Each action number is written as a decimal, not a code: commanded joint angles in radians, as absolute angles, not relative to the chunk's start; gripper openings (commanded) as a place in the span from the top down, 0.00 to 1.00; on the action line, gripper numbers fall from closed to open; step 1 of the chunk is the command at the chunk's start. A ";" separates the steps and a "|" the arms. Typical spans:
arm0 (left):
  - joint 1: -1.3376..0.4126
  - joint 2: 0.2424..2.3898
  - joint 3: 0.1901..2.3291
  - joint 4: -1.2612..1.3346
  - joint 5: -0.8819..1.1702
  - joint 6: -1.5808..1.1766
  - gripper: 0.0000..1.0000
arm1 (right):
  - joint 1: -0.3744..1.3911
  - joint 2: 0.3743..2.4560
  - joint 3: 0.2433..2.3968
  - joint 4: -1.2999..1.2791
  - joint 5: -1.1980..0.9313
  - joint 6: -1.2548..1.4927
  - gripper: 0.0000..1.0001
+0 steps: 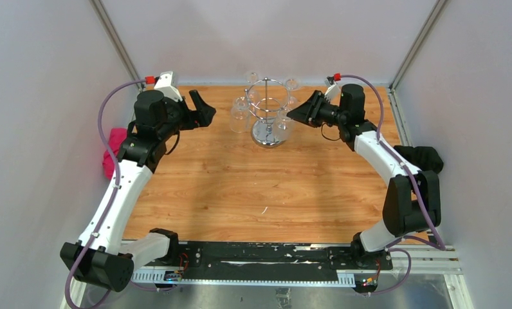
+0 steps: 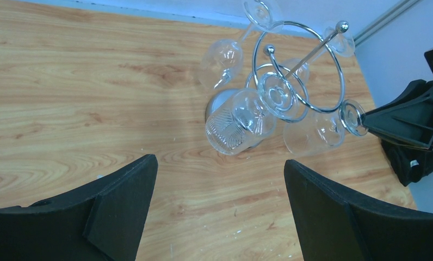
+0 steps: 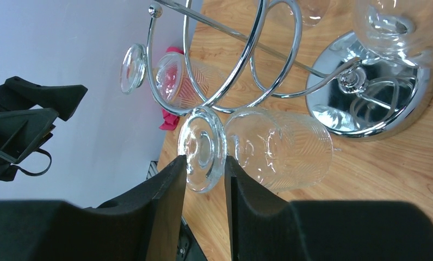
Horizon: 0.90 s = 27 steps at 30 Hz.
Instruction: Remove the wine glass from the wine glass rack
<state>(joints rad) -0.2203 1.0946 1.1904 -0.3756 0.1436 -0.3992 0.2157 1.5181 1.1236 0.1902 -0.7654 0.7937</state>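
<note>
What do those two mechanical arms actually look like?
Both the left arm and right arm have white shells between bulky black joints. A purple cable loops along each, past a small red fitting. The left tool and right tool each have two black wedge-shaped fingers.

Pale walls [image 1: 41, 96] are enclosing the wooden tabletop [image 1: 240, 187] on three sides, metal posts [image 1: 114, 38] are rising at the back corners (both leaning outward in the overhead view), and soft light is falling evenly.
</note>
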 commanded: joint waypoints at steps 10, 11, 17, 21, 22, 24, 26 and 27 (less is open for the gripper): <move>-0.222 1.070 1.164 -0.355 0.138 -0.389 0.08 | 0.230 1.537 1.184 0.184 -0.756 0.802 0.74; -0.222 1.069 1.164 -0.355 0.138 -0.390 0.08 | 0.230 1.537 1.183 0.182 -0.754 0.801 0.76; -0.222 1.068 1.168 -0.356 0.137 -0.389 0.08 | 0.229 1.523 1.174 0.170 -0.750 0.805 0.80; -0.222 1.063 1.169 -0.358 0.132 -0.387 0.08 | 0.229 1.508 1.170 0.166 -0.750 0.813 0.80; -0.222 1.063 1.169 -0.357 0.132 -0.385 0.08 | 0.229 1.505 1.170 0.165 -0.751 0.814 0.80; -0.222 1.063 1.170 -0.358 0.131 -0.385 0.08 | 0.228 1.501 1.173 0.163 -0.753 0.818 0.77; -0.222 1.062 1.170 -0.358 0.131 -0.385 0.08 | 0.228 1.499 1.174 0.163 -0.754 0.822 0.73; -0.222 1.060 1.170 -0.360 0.131 -0.384 0.08 | 0.227 1.499 1.175 0.163 -0.757 0.828 0.71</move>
<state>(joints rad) -0.2203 1.0817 1.1767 -0.3698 0.1440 -0.3988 0.2161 1.5345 1.1496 0.1608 -0.7483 0.8196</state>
